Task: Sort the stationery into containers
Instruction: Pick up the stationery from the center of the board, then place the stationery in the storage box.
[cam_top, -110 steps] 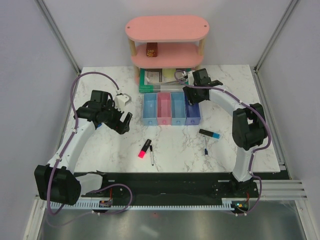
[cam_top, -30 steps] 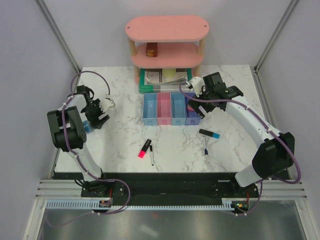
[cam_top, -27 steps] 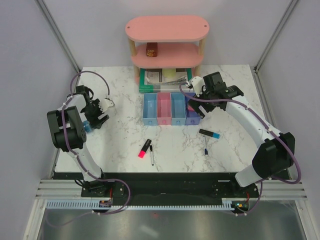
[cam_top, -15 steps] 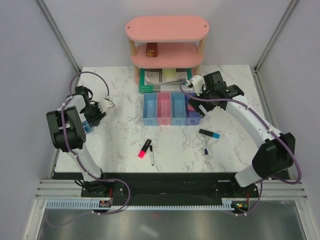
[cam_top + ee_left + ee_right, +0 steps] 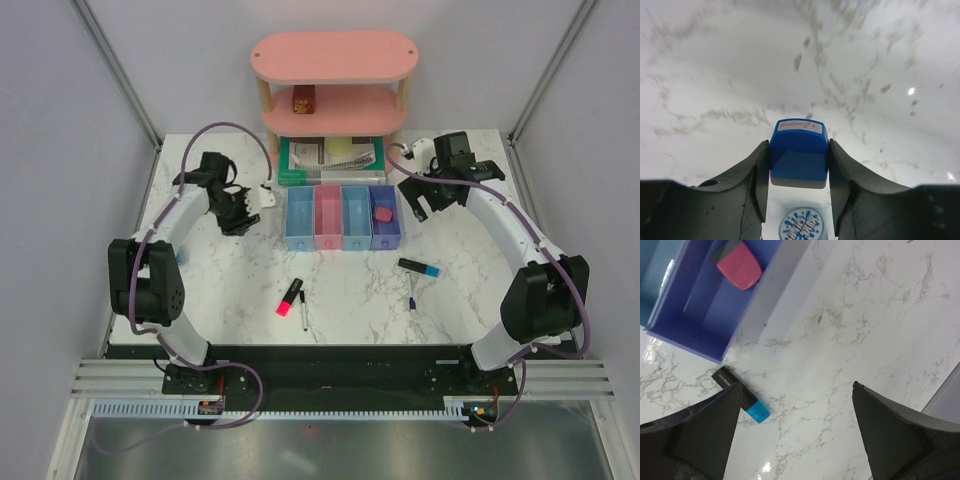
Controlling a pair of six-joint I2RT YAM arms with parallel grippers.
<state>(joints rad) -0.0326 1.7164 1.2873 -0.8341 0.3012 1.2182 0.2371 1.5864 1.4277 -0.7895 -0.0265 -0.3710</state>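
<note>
My left gripper is shut on the blue eraser and holds it above the marble, left of the containers. The containers stand in a row: light blue, pink, light blue and purple-blue. A pink eraser lies in the purple-blue one. My right gripper hangs open and empty just right of that tray. On the table lie a black-and-blue highlighter, a pink highlighter and two thin pens.
A pink oval shelf stands at the back with a brown box on its lower level. Green books lie under it, right behind the trays. Grey walls close in both sides.
The left gripper closed on the blue eraser at the table's left edge and carried it right toward the trays. The right gripper drew back from the purple-blue tray, where the eraser now shows.
</note>
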